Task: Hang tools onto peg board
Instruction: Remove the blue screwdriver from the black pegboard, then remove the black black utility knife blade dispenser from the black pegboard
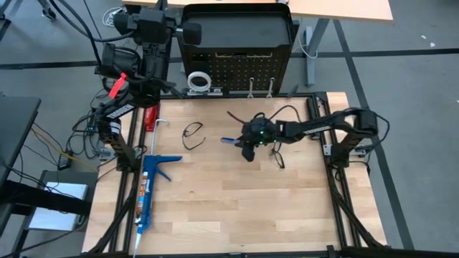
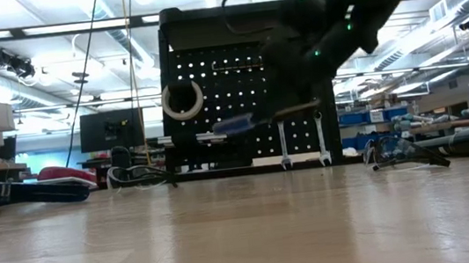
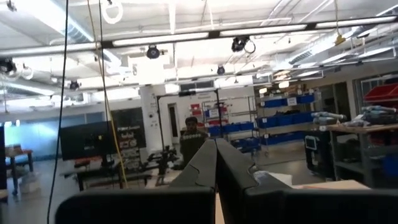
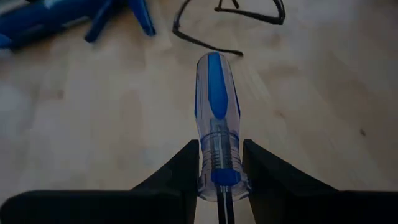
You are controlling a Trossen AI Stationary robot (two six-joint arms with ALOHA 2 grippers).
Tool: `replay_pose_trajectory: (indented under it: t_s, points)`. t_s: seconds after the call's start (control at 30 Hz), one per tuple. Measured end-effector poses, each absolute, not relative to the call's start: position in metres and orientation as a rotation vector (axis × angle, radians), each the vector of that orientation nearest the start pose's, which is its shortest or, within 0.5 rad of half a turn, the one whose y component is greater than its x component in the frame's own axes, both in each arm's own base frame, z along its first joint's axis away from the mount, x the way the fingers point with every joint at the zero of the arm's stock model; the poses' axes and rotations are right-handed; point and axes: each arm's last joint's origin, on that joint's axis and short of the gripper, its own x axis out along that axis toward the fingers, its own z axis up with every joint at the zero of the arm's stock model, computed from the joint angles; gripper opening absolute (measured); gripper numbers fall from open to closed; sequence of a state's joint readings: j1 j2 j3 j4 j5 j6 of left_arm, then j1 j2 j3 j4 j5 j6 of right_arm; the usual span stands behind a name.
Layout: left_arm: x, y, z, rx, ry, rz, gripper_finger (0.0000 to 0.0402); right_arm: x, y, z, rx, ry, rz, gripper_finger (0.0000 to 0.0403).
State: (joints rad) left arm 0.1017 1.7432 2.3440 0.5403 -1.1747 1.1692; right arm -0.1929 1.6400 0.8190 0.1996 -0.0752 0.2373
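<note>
My right gripper [image 4: 219,180] is shut on the blue-handled screwdriver [image 1: 228,141] above the middle of the table. In the low view the screwdriver [image 2: 236,125] hangs in front of the peg board [image 2: 238,87]. The black peg board [image 1: 237,68] stands at the far edge. On it hang a white tape roll [image 1: 199,81] and two silver wrenches [image 1: 251,89]. One pair of safety glasses [image 1: 192,135] lies on the table left of the gripper, another [image 1: 276,154] beside it. My left gripper [image 3: 216,162] is shut, raised high at the far left, pointing into the room. My right gripper pinches the screwdriver's handle at its shaft end [image 4: 217,165] between its two fingers [image 4: 180,174]. The fingers come from the table's right, slanting down, and lie along the tool. The handle sticks out ahead toward the left; the shaft [image 4: 225,208] runs back between the fingers. The screwdriver is lifted clear, nearly level.
A long blue caulking gun [image 1: 148,188] lies along the table's left side, with a red-handled tool [image 1: 150,116] beyond it near the far left corner. Bare wood spreads over the near half of the table [image 1: 237,215].
</note>
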Motion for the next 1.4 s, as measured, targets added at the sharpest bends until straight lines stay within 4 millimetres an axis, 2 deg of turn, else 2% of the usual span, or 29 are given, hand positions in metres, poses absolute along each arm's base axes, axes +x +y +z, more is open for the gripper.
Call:
replay_pose_trajectory:
  t_s: [0.17,0.4,0.6,0.77,0.9,0.97,1.13,1.3,1.4]
  points:
    - [0.266,0.055,0.619,0.273,-0.200,1.514,0.0005,0.336,-0.059,0.142,0.249,0.612,-0.190,0.0118]
    - [0.266,0.050,0.619,0.263,-0.195,1.505,0.0005,0.343,-0.061,0.101,0.288,0.680,-0.195,0.0125]
    - [0.266,0.049,0.619,0.263,-0.186,1.504,0.0005,0.341,-0.061,0.092,0.355,0.748,-0.149,0.0177]
    - [0.267,0.050,0.618,0.262,-0.165,1.509,0.0005,0.330,-0.061,0.117,0.422,0.764,-0.138,0.0236]
    - [0.274,0.049,0.614,0.337,-0.081,1.484,0.0013,0.323,-0.069,0.165,0.400,0.698,-0.195,0.0272]
    - [0.278,0.047,0.613,0.373,-0.064,1.457,0.0021,0.316,-0.072,0.183,0.368,0.712,-0.222,0.0284]
    - [0.282,0.044,0.612,0.350,-0.132,1.396,0.0037,0.305,-0.077,0.230,0.303,0.621,-0.233,0.0291]
    - [0.294,0.040,0.601,0.396,-0.028,1.331,0.0038,0.293,-0.082,0.252,0.286,0.567,-0.265,0.0286]
    - [0.305,0.035,0.588,0.425,0.002,1.186,0.0038,0.286,-0.086,0.265,0.280,0.514,-0.290,0.0282]
